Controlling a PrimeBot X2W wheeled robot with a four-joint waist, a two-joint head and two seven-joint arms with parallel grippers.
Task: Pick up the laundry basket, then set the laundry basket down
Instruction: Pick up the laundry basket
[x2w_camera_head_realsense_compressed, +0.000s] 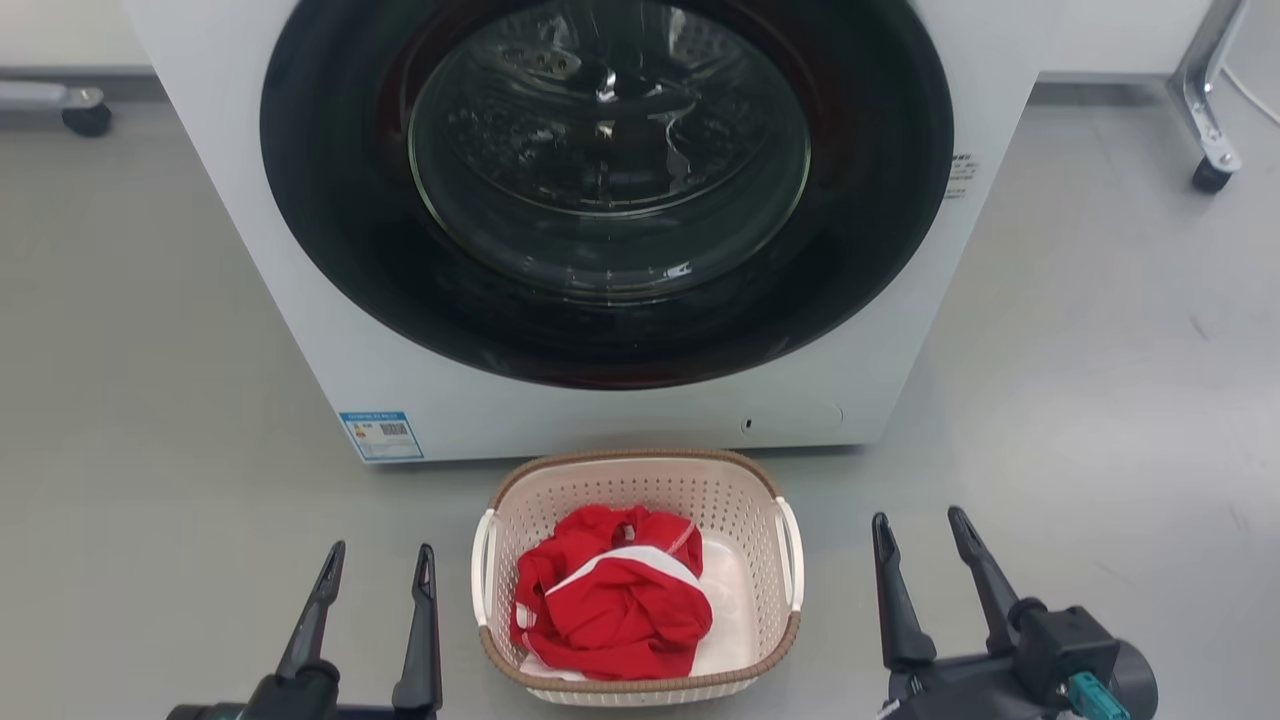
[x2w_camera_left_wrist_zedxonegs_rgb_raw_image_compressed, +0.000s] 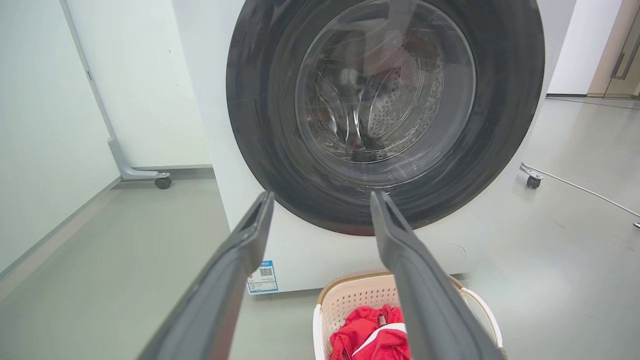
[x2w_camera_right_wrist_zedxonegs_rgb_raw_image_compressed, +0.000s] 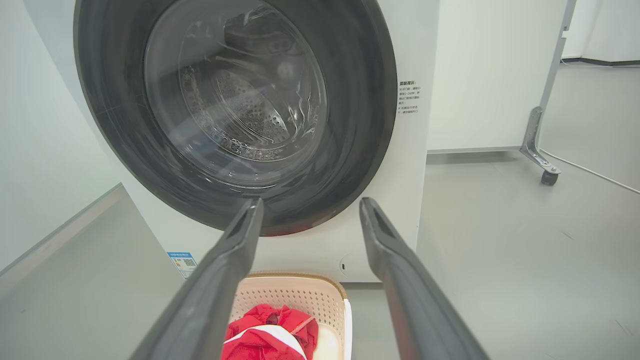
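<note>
Squarely between left tool (x2w_camera_head_realsense_compressed: 382, 548) and right tool (x2w_camera_head_realsense_compressed: 918, 515), the laundry basket (x2w_camera_head_realsense_compressed: 640, 488).

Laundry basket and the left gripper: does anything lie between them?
No. In the head view, only bare grey floor separates the left gripper from the laundry basket; the two stand apart.

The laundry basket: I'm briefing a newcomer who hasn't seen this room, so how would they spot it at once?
Find the big white washing machine with its round dark door. On the grey floor just before its base sits the laundry basket. It alone is small, cream and perforated, with a brown woven-look rim, white side handles and a red garment inside.
</note>
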